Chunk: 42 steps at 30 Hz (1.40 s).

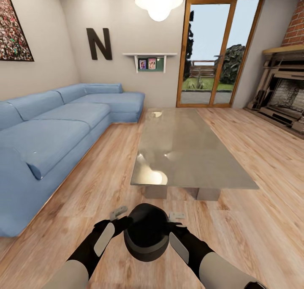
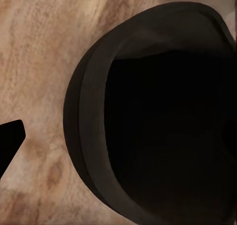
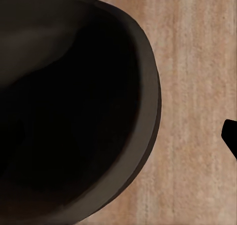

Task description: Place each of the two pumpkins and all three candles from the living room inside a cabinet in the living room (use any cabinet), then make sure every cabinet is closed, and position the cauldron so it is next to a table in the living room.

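Both grippers, left [image 1: 119,213] and right [image 1: 176,216], pinch the black cauldron [image 1: 146,232] from either side, just short of the table [image 1: 190,154]'s near end.

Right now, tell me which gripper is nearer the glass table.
Right, though only slightly. The right gripper flanks one side of the cauldron, the left gripper the other, both short of the table.

Hidden and cut-off parts

The cauldron [image 2: 163,131] is cropped by both wrist views' edges, its interior lost in black. The fingertips of both grippers are concealed behind it in the head view; the fireplace [image 1: 285,92] is cut off.
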Tool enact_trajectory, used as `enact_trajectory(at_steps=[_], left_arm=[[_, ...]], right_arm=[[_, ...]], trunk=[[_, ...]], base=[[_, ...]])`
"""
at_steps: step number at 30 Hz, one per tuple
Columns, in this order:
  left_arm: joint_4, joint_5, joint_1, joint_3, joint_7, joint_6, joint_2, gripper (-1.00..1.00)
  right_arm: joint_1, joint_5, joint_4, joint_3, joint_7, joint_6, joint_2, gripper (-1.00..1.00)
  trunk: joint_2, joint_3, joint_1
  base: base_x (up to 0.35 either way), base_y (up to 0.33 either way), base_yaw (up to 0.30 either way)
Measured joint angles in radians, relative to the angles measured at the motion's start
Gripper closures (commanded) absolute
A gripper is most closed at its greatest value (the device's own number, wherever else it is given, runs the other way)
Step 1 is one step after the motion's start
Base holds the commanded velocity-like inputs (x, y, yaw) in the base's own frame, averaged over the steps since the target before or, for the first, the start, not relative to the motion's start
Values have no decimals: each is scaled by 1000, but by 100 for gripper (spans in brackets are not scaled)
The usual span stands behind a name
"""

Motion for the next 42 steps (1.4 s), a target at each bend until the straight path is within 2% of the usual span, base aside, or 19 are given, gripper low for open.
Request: enact_trajectory(at_steps=[5,14,19,26,42], left_arm=[[0,0,0,1,0,0,6,-100],[0,-1,0,2,0,0,9,-100],[1,1,0,5,0,0,24,-100],[0,1,0,28,0,0,26,-100],[0,-2,0,34,0,0,29,-100]], right_arm=[[0,0,-3,1,2,-2,-1,-100],[0,1,-3,0,2,-2,-1,-100],[0,0,-3,-1,2,-4,0,-100],[0,0,-3,-1,1,-4,0,-100],[0,0,-3,0,1,7,0,-100]], trunk=[[1,19,-2],[3,54,-6],[4,74,-8],[6,101,-12],[10,163,-19]], base=[[-232,58,0],[-29,7,0],[-141,62,0],[-57,24,0],[-49,5,0]])
